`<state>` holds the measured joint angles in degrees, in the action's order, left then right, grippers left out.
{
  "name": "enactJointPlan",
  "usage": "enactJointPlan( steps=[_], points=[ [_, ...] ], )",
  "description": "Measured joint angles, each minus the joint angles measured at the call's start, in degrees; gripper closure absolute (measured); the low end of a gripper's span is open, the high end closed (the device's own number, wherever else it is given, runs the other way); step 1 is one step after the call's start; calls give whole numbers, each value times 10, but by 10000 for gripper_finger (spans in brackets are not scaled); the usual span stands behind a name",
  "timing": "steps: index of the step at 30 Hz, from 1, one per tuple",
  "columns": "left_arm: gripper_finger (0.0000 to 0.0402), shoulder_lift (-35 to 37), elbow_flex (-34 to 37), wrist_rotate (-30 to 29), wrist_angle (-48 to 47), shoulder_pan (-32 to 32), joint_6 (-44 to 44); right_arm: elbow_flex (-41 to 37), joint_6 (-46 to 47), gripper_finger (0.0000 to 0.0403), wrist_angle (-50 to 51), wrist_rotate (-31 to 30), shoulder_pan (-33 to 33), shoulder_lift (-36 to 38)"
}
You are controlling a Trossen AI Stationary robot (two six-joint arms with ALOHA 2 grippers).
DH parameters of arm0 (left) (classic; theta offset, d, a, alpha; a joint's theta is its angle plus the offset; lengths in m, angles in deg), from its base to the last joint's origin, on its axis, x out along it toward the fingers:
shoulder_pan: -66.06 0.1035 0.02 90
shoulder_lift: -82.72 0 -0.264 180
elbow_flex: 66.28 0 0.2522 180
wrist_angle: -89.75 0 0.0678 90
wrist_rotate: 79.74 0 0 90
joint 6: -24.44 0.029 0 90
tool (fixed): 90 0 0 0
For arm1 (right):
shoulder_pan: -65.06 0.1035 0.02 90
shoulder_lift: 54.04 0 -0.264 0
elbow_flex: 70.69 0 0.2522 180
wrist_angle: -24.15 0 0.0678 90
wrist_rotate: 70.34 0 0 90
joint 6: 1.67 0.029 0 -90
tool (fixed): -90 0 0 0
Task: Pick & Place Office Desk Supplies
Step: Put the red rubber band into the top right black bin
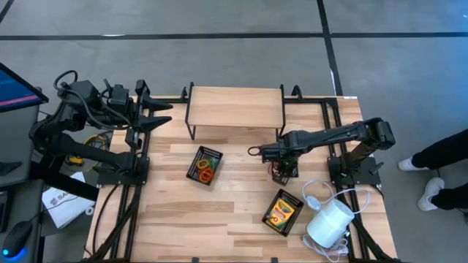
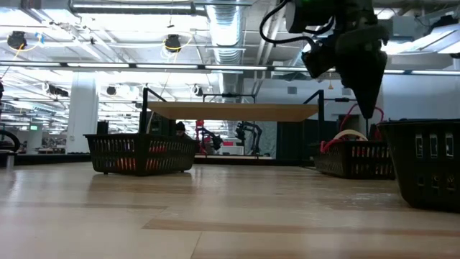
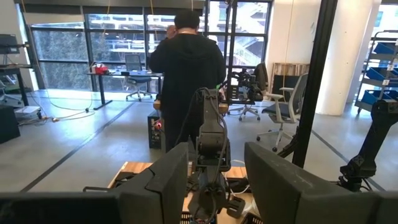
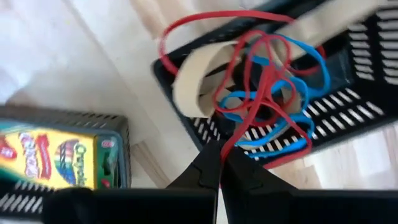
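Note:
My right gripper [image 1: 281, 166] hangs fingers-down over a small black mesh tray [image 1: 285, 175] right of the table's centre, shut on a red elastic loop [image 4: 249, 74]. That tray [image 4: 348, 106] also holds blue loops [image 4: 292, 93] and a wide beige band [image 4: 193, 74]. In the low view the gripper [image 2: 366, 108] stands above the tray [image 2: 356, 160]. A yellow-and-green crayon box [image 1: 281, 212] lies in a second tray nearer the front. A third tray [image 1: 205, 166] at the centre holds orange, yellow and red loops. My left gripper [image 3: 217, 186] is open, parked at the table's far left. My right gripper pinches a strand of the red elastic loop [image 4: 227, 146] between its two fingertips, coming from above and pointing down. From the pinch the loop runs back down into the tray, where the rest of it lies tangled among the blue loops.
A low wooden shelf on black legs [image 1: 235, 108] stands at the far edge. A white cylinder with a white cord [image 1: 329, 223] lies at the near right corner. Bare wood shows in front of the central tray. A person [image 3: 186, 74] stands beyond the table; their legs [image 1: 439, 157] show at right.

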<state>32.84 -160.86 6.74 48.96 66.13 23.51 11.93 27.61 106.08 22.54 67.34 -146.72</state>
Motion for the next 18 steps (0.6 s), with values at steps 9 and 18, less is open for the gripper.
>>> enactJointPlan(
  steps=[9,18],
  points=[
    [248,0,0,0,0,0,0,0,-148,403,-5,6,0,0],
    [248,0,0,1,0,0,0,0,-307,403,-5,5,0,0]
  ],
)
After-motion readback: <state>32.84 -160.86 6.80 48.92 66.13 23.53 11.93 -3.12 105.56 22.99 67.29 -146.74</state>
